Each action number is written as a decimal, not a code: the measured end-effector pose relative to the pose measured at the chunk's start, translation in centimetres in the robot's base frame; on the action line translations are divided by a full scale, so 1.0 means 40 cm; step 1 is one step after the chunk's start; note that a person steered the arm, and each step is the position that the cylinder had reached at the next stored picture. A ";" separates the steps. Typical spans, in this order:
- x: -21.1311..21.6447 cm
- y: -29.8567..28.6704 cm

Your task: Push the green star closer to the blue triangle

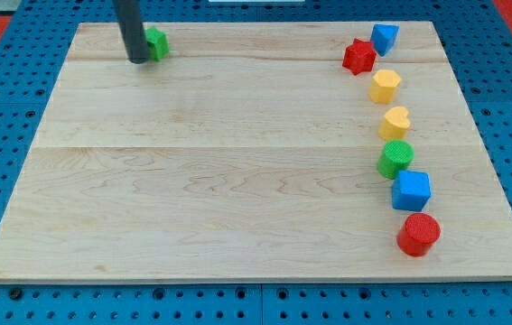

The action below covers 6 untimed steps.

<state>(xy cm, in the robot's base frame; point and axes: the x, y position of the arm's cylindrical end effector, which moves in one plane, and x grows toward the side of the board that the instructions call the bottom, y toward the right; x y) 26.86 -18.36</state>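
Step in hand: contact made, push toward target apparently at its start.

- My tip [137,60]: upper left of the frame, touching or just beside the left side of the green star [156,43]. No pincer fitted; rod end only, so no open or closed state to report.
- Green star: upper left of the frame, near the top edge of the wooden board [237,181], partly hidden by the rod, shape hard to confirm.
- Blue triangle [384,38]: upper right of the frame, just beside the red star [358,56]. Well apart from the green star.
- Remaining blocks, right side of the frame, running downward: yellow block [385,86], yellow heart [395,121], green cylinder [395,159], blue cube [411,190], red cylinder [418,234].

Next move, as judged: push rightward along the top of the frame, staying behind the star's left face. Path between appears unobstructed. Risk: star slipping off the rod, or over the nearby top edge. Stop short of striking the red star.
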 end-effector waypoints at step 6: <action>-0.168 0.136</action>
<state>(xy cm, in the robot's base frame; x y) 20.16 -12.92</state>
